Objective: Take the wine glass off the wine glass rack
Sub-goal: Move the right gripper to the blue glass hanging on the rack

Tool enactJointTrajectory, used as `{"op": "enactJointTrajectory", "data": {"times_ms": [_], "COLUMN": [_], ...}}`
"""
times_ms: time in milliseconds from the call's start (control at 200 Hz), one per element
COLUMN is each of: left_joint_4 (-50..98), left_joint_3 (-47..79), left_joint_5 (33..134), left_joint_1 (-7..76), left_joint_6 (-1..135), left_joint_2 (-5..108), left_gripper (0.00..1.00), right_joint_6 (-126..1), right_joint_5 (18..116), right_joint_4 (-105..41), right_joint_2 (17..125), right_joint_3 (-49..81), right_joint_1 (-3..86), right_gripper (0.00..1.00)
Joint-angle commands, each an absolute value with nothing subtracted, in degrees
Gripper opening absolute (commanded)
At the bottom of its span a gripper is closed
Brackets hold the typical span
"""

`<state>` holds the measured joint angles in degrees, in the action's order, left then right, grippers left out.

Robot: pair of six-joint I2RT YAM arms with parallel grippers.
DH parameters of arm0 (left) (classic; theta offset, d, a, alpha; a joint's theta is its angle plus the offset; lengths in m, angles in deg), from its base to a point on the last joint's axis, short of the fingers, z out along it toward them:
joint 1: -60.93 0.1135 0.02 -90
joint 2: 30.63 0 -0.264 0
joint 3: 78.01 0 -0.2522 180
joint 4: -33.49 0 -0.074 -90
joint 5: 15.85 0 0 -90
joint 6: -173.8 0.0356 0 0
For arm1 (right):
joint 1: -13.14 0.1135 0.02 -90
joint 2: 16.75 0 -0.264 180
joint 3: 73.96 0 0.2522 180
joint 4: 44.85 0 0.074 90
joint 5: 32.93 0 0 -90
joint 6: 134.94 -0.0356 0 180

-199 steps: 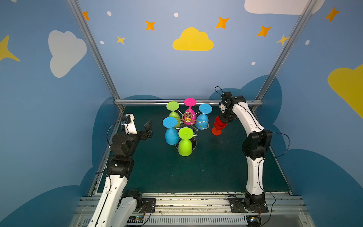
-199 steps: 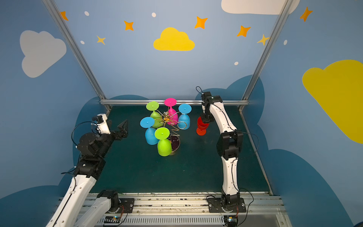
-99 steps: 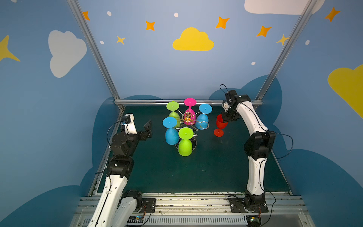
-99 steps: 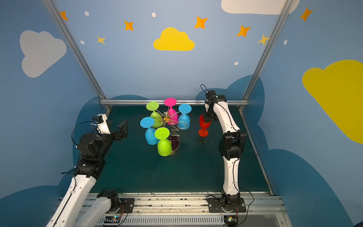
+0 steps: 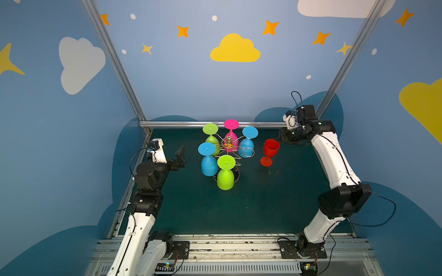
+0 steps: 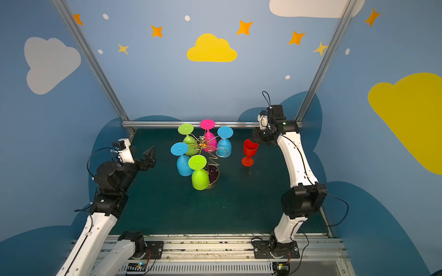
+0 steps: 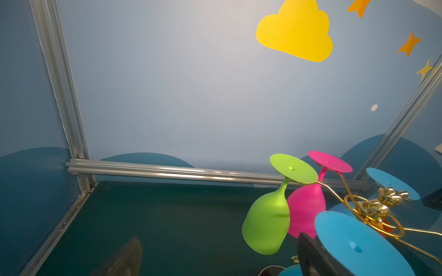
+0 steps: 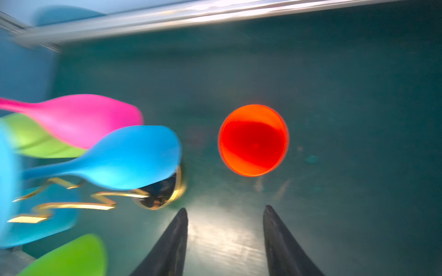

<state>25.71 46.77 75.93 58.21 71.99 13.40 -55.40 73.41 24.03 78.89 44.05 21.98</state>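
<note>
The red wine glass (image 5: 271, 150) stands upright on the green table (image 5: 263, 203), near the right side of the wine glass rack (image 5: 229, 143) but apart from it. The right gripper (image 8: 224, 208) hovers above it, jaws parted and seemingly clear of the rim, though the wrist view is blurred. The left gripper (image 7: 218, 248) sits spread wide, left of the rack.

Both the left arm (image 5: 141, 229) and the right arm (image 5: 334, 162) wear glossy white link shells between bulky matt black joint housings. Each stands on a black base plate (image 5: 287, 249) fixed with silver screws. A thin black cable (image 5: 392, 210) loops at 3 o'clock of the right elbow, and a second cable (image 5: 131, 162) curls at 9 o'clock of the left wrist. The right gripper's (image 8: 224, 212) fingers (image 8: 282, 243) are black blades tapering to points.
</note>
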Motion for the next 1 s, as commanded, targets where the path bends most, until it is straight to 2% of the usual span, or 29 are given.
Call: {"op": "enactJointTrajectory", "data": {"times_ms": [0,105,305,821,996], "left_joint_4": [25.97,25.97,26.24,26.15,26.15], "left_joint_3": [47.36,47.36,47.45,47.64,47.66], "left_joint_5": [76.58,76.78,77.11,76.71,76.65], "left_joint_1": [58.42,58.4,58.43,58.46,58.45], "left_joint_6": [71.91,71.84,71.37,71.44,71.48], "left_joint_2": [13.04,12.96,12.87,12.37,12.27], "left_gripper": [0.99,0.99,0.99,0.99,0.99], "right_joint_6": [-63.4,-72.88,-76.96,-78.17,-78.56], "right_joint_5": [87.63,91.48,92.34,90.71,89.58], "right_joint_4": [3.81,-15.38,-18.67,-17.92,-17.7], "right_joint_2": [69.91,62.04,63.12,75.49,78.06], "right_joint_3": [31.29,18.4,17.85,27.85,29.2], "right_joint_1": [21.04,20.27,21.69,29.43,30.71], "right_gripper": [0.54,0.65,0.7,0.7,0.63]}}
